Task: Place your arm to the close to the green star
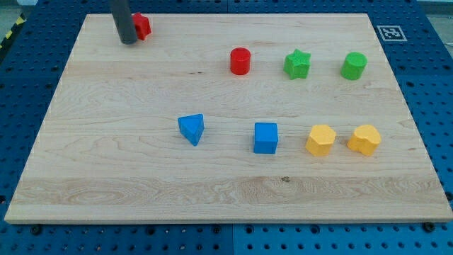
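The green star (297,64) lies on the wooden board (127,177) toward the view's top right, between a red cylinder (241,61) on its left and a green cylinder (354,65) on its right. My tip (128,42) is at the view's top left, far left of the green star. It stands right beside a red block (143,26), which the rod partly hides.
A blue triangular block (192,129) and a blue cube (266,137) lie mid-board. Two yellow blocks (320,139) (364,139) lie to the right of them. A blue pegboard (425,92) surrounds the board.
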`<action>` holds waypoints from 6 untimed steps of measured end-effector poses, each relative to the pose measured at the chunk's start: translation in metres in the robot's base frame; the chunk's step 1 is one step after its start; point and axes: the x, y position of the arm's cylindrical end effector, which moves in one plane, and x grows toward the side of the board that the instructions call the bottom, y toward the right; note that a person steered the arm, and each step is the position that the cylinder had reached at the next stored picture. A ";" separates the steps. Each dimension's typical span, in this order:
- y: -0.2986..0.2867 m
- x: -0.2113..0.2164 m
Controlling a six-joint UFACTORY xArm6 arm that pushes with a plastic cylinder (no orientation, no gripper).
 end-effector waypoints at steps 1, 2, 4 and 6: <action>0.029 0.015; 0.102 0.058; 0.295 0.116; 0.304 0.115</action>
